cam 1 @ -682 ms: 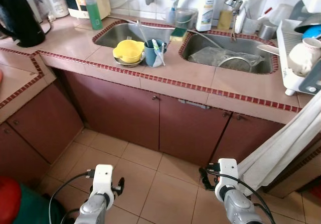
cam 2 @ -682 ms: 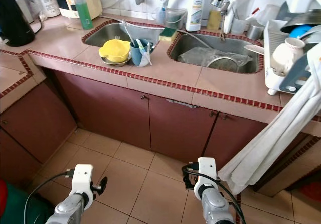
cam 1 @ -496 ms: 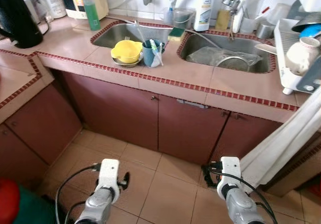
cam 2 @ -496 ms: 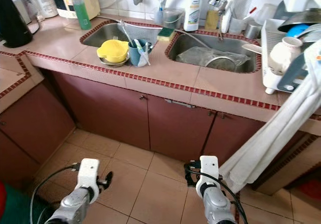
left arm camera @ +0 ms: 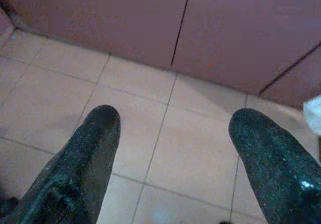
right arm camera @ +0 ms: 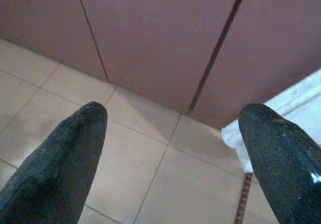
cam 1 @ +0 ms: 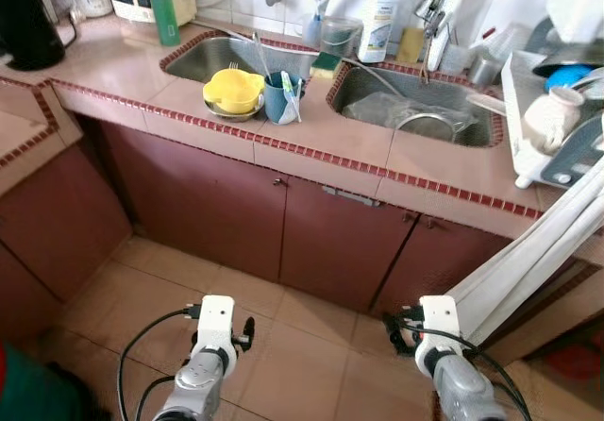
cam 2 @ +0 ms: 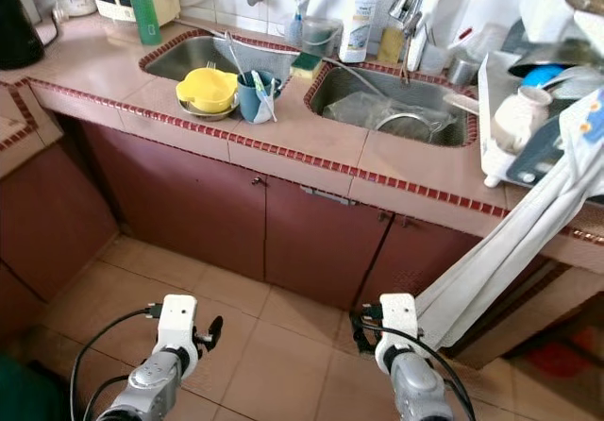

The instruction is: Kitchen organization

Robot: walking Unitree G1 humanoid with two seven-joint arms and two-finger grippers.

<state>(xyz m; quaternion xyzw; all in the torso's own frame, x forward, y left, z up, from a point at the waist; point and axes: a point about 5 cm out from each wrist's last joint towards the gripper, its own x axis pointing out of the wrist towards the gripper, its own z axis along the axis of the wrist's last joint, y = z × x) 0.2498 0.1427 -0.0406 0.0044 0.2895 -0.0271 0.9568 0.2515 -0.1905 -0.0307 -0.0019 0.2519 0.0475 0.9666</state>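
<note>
Black fingers of the left tool (left arm camera: 170, 148) and right tool (right arm camera: 173, 148) stand spread wide, grasping nothing, both low over the tan tiled floor (cam 1: 302, 345) before maroon cabinet doors (cam 1: 330, 242). Above, the pink-tiled table (cam 1: 349, 138) with red mosaic edging carries two steel sinks; in front of the left one sit a yellow bowl (cam 1: 234, 91) and a blue cup (cam 1: 280, 97). A white dish rack (cam 1: 543, 128) stands at the table's right end, near a hanging white cloth (cam 1: 528, 261).

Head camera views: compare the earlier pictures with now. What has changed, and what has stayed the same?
The camera has shifted, so the whole scene slides. Nothing was grasped or released. The left hand and right hand stay open and low over the tiled floor. The yellow plastic bowl and blue cup remain on the pink tiled counter.
</note>
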